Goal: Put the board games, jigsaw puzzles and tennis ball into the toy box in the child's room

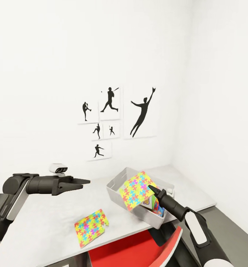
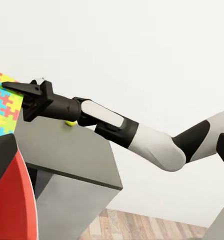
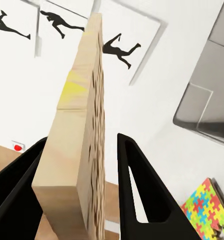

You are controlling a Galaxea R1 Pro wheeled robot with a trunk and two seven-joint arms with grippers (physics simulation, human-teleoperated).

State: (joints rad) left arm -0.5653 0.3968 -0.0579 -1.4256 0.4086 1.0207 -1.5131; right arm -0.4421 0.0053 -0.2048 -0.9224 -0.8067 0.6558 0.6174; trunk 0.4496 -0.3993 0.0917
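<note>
A red chair back (image 1: 135, 250) is seen nearest, below the edge of the light grey surface (image 1: 46, 218). One jigsaw puzzle (image 1: 91, 227) lies flat on that surface near its front edge. The second jigsaw puzzle (image 1: 137, 190) is pinched by its edge between the jaws of the right gripper (image 1: 152, 189) and held tilted over the toy box (image 1: 116, 187), where a board game (image 1: 155, 205) is partly seen. The left gripper (image 1: 81, 182) is held above the surface, jaws spread and empty. Sports silhouette pictures (image 1: 118, 118) are hung on the far wall
</note>
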